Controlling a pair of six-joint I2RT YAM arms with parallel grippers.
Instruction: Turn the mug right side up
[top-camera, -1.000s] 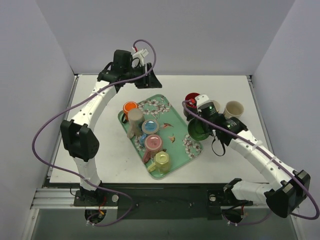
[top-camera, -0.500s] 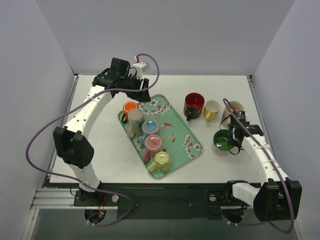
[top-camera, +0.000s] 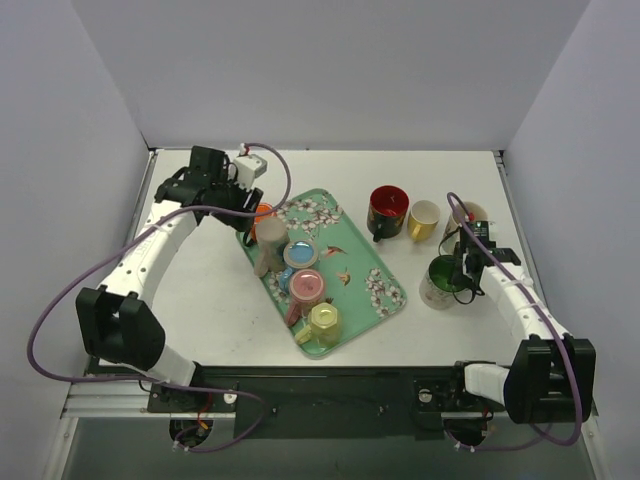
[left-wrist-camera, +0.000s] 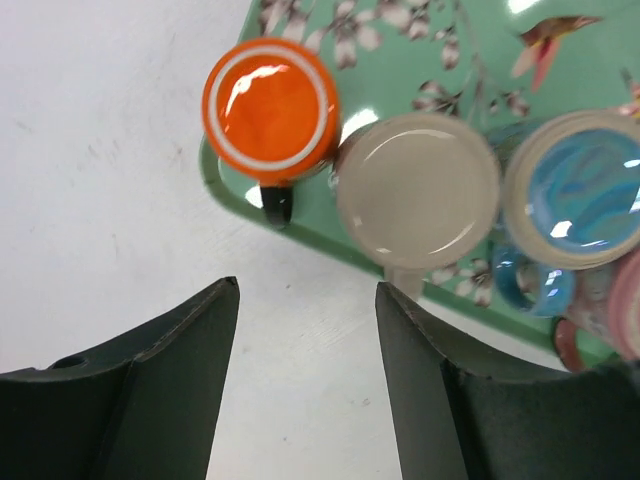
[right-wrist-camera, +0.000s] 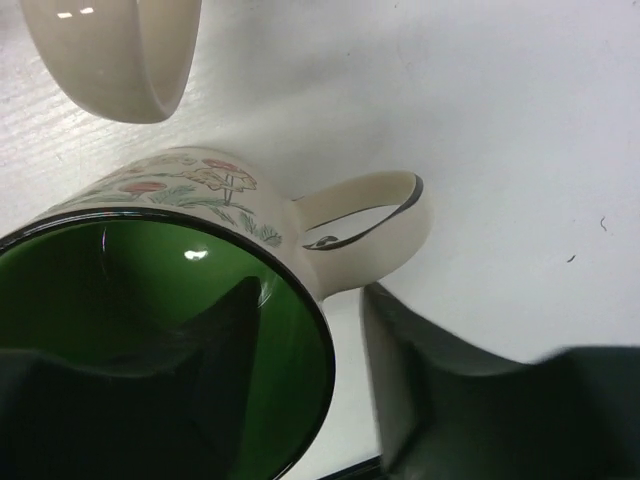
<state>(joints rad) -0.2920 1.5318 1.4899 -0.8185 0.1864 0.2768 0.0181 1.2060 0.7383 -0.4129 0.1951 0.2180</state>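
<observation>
Our right hand (right-wrist-camera: 310, 292) straddles the wall of the green mug (top-camera: 438, 284) by its handle (right-wrist-camera: 372, 212); whether it pinches, we cannot tell. The mug stands mouth-up on the counter (top-camera: 470, 330). A crooked withdrawal could snag and topple it. Our left hand (left-wrist-camera: 307, 288) gapes empty.

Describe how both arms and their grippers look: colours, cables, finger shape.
Both the left arm and right arm have white links with black joint housings, each trailed by a purple cable. The left gripper and right gripper have dark, matte, wedge-shaped fingers.
</observation>
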